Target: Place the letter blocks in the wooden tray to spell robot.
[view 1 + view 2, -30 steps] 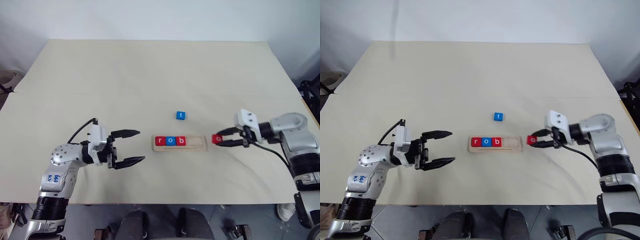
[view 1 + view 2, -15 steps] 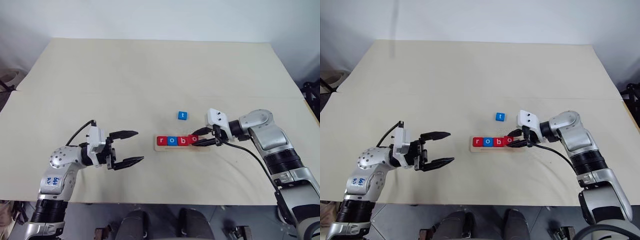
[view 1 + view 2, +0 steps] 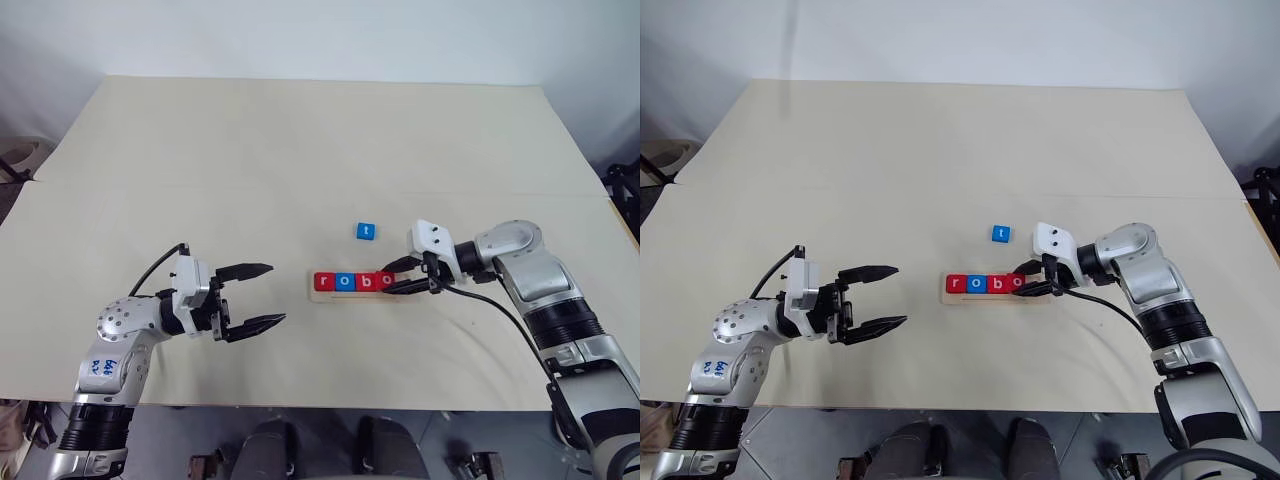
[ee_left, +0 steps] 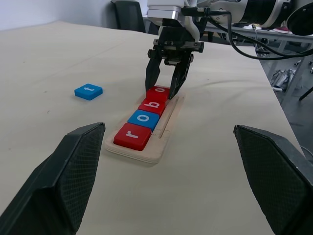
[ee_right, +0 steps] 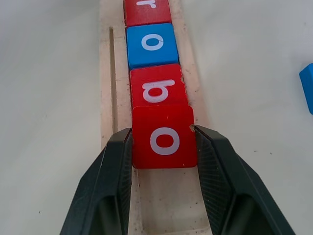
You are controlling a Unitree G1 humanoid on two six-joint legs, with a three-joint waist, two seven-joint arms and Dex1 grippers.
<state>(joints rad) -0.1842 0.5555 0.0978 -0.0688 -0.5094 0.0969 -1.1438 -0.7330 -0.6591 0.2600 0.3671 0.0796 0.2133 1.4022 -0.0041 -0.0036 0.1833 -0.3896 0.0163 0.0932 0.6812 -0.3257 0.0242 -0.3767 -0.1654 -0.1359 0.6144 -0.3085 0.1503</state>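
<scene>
Currently the right gripper [image 5: 164, 147] sits over the wooden tray [image 3: 361, 297], its two black textured fingers [image 5: 113, 171] flanking the red "o" block [image 5: 164, 137]. Pads look to touch both side edges of the tile and hold it. That tile is a little above the fourth slot, edge near the red "b" block [image 5: 157, 90].

Tray is a long narrow strip of pale wood, rounded corners, with a thin groove running along one side. In it, in a row, touching: red "r" block [image 3: 322, 282], blue "o" block [image 3: 344, 282], red "b". All are flat square tiles, matte faces, white lowercase letters. The last slot at the tray's right end is bare wood.

Blue "t" block [image 3: 366, 231] lies flat on the table [image 3: 300, 150], apart from the tray, on its far side. Table surface is smooth, pale beige.

Left gripper [image 3: 258, 295] hovers well left of the tray, fingers spread, holding nothing; pads show a fine mesh texture.
</scene>
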